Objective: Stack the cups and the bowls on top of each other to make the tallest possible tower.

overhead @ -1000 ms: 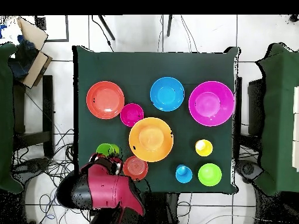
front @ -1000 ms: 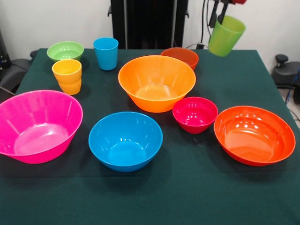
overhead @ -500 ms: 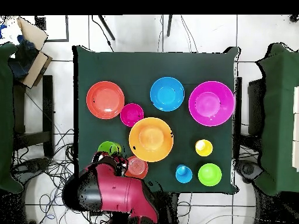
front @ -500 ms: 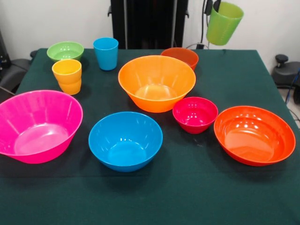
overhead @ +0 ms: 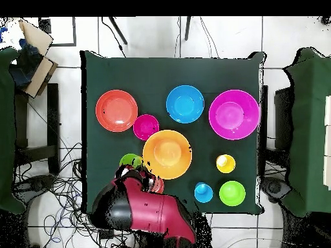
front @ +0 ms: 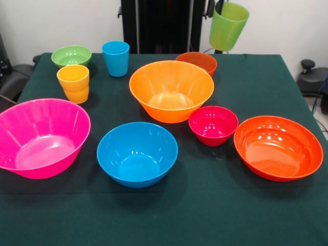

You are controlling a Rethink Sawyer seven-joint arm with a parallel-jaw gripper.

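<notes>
The pincer (front: 219, 5) is closed on the rim of the green cup (front: 227, 26) and holds it tilted in the air, above the far side of the worktop (front: 205, 205), to one side of the small orange-red bowl (front: 197, 61). The big orange bowl (front: 171, 89) stands beside that small bowl.
</notes>
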